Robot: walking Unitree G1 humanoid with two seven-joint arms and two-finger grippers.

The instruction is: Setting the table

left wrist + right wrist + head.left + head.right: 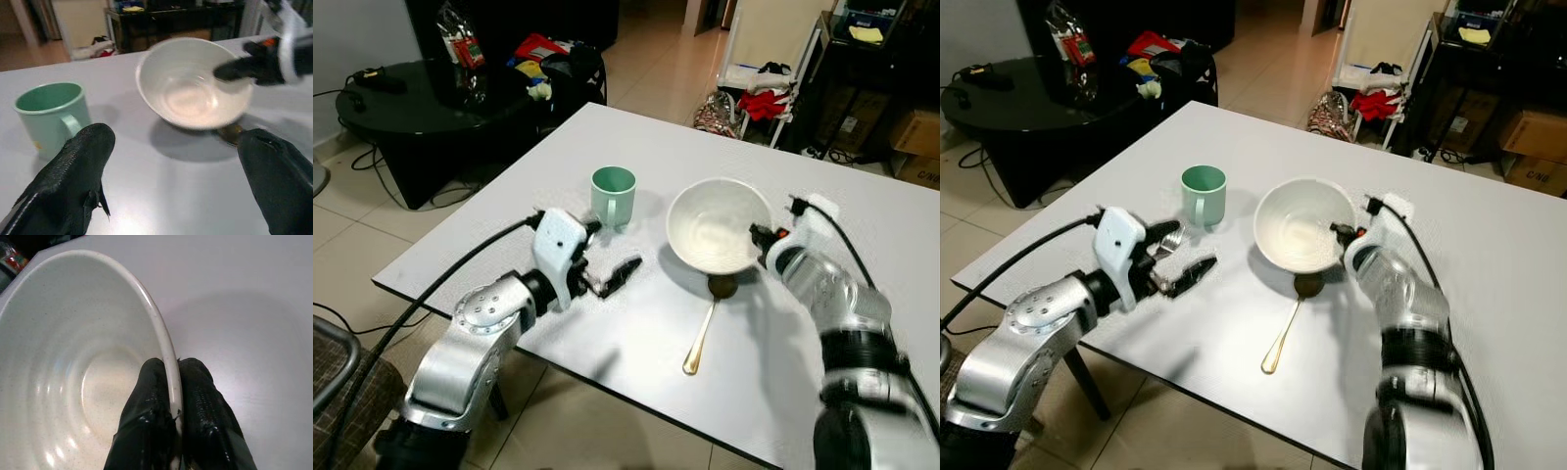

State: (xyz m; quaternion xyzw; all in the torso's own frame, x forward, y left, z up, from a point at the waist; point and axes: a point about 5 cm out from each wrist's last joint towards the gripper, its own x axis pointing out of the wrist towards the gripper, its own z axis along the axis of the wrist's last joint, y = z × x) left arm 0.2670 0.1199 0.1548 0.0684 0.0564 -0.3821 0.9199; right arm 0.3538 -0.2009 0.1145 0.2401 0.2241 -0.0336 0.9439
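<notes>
White bowl (719,227) in right tool (172,396)

The white bowl (719,227) hides part of the spoon (705,328), covering the tip of its head; the bowl's far side is cut off in the right wrist view.

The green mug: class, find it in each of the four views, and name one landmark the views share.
Left eye view: mug centre-left on the table, left of the bowl.
Right eye view: mug left of centre.
Left wrist view: mug at the left edge.
Right wrist view: mug not in it.
Shared landmark: the bowl, pinched at its rim by the right end effector.
</notes>
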